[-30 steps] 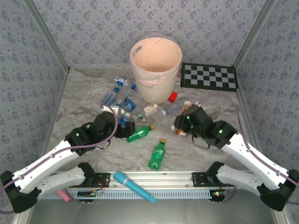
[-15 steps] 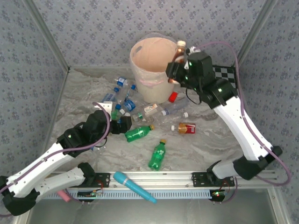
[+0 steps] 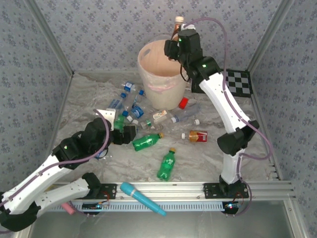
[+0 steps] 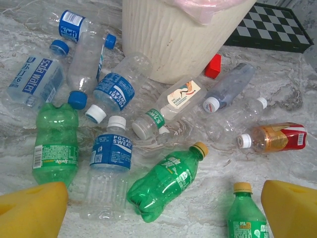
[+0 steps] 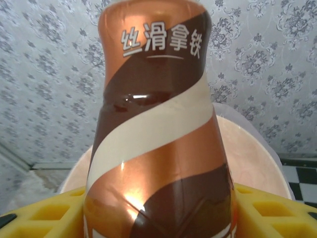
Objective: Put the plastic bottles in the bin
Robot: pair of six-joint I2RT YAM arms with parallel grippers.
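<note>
— Right arm has swung up and back since half a second ago. Its right tool (image 3: pixel 173 47) was at the near right of the rim then, and now it is high at the far right of the bin (image 3: pixel 148 84).

— Is it carrying anything?

— Yes, it is clamped on the brown bottle (image 3: pixel 177 26), which stands upright with its pale cap on top. From the right wrist, the brown bottle (image 5: pixel 158 124) rises between the yellow pads (image 5: pixel 44 208) of the right tool (image 5: pixel 158 210). The peach mouth of the bin (image 5: pixel 252 148) lies behind it.

— And the other arm?

— It has drawn back a touch. The left tool (image 3: pixel 128 135) is well above the worktop (image 3: pixel 89 104), with its jaws spread wide and nothing between them. Its own camera shows the left tool (image 4: pixel 161 215) with a green bottle (image 4: pixel 166 181) lying on its side just ahead.

— Where are the remaining bottles?

— They are on the worktop, mostly near the foot of the bin (image 4: pixel 163 44). A crushed green bottle (image 4: pixel 55 144) lies just left of a Pocari Sweat bottle (image 4: pixel 111 153). More clear, blue-labelled ones lie beyond those. A red-labelled bottle (image 3: pixel 198 136) lies to the right. A second green bottle (image 3: pixel 167 164) is nearer the arms. The red block (image 3: pixel 183 103) is just beside the bin's base.
</note>
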